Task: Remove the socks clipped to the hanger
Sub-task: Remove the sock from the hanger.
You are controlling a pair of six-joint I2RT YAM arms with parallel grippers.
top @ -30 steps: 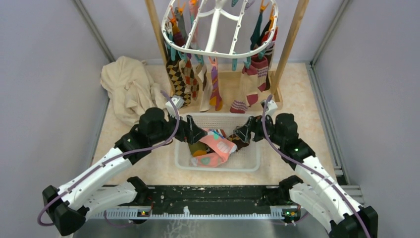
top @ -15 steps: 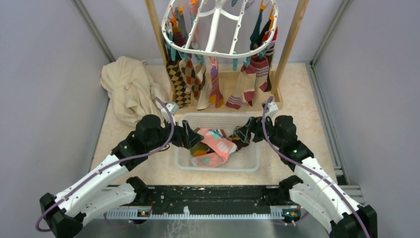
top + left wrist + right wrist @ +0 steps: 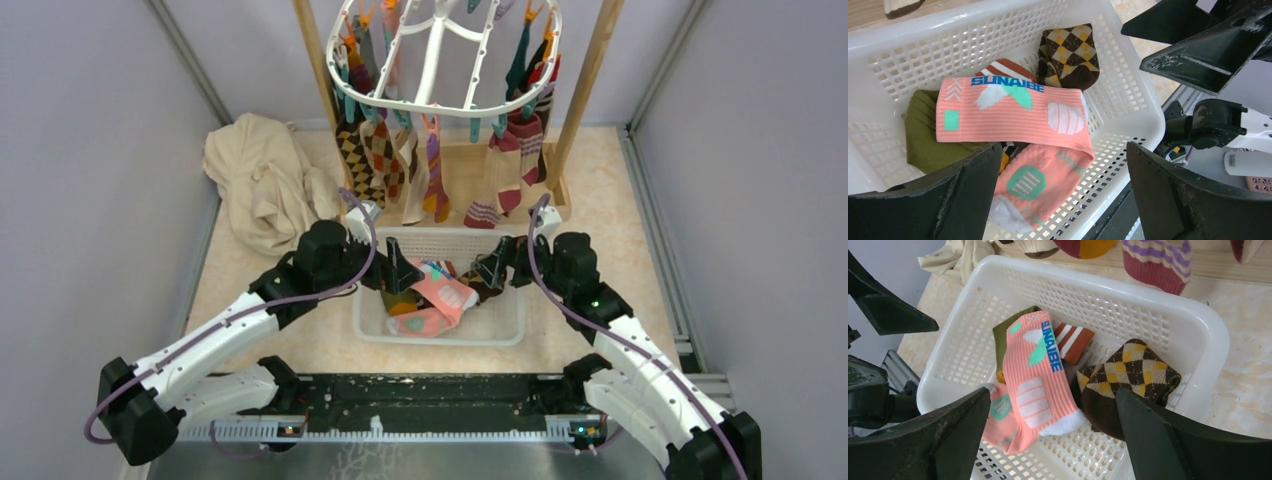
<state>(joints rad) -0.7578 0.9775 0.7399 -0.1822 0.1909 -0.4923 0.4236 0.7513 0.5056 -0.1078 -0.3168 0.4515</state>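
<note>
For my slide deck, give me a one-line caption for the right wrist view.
Right gripper, open, above basket holding a pink sock, argyle sock, striped sock and green sock.

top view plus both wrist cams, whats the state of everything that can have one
hanger: hung up, many socks clipped on
left gripper: open, empty
right gripper: open, empty
white mesh basket: partly filled with loose socks
pink sock: unclipped, lying in the basket
beige cloth: crumpled

Blue lettering "SUNAIBE" runs across the cuff of the pink sock (image 3: 1013,112) in the basket (image 3: 1128,95).
</note>
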